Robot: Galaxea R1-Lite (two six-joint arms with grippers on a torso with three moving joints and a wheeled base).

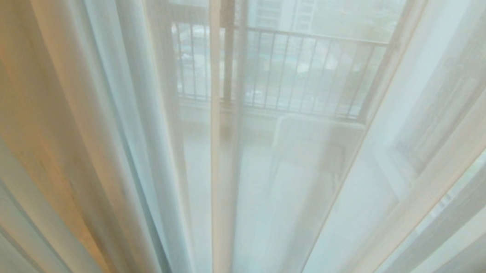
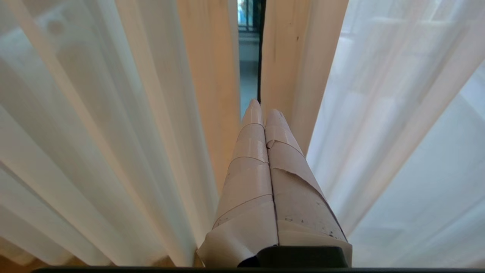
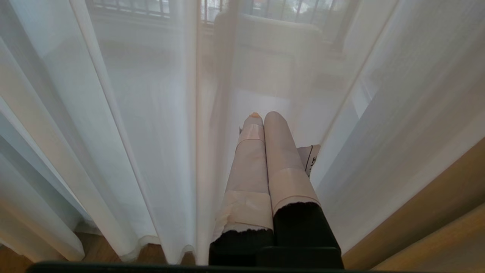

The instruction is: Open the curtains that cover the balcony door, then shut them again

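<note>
Curtains (image 1: 85, 135): sheer white panels in long vertical folds, drawn across the full head view, hems meeting near the middle; fabric tinted warm orange on the left folds. Door (image 1: 227, 60): dark frame upright seen dimly through the fabric, just behind the hems. Railing (image 1: 306, 72): black bars beyond the glass, with blurred buildings behind. Chair (image 1: 316, 141): pale shape on the balcony, visible through the cloth below the railing. Left gripper (image 2: 262, 108): 2 tape-wrapped fingers (image 2: 250, 163) pressed together, clenched on nothing, tips pointing at a narrow gap (image 2: 248, 57) between 2 curtain edges; through that gap a dark frame strip and a sliver of the outside show. Whether the fingertips touch the fabric cannot be told. Right gripper (image 3: 263, 113): 2 taped fingers (image 3: 282, 159) pressed together, holding nothing, aimed at the curtains with folds to either side; a small printed label (image 3: 311, 157) lies beside one finger. Floor (image 3: 102, 250): wooden boards under the curtain hems. Neither arm appears in the head view.
</note>
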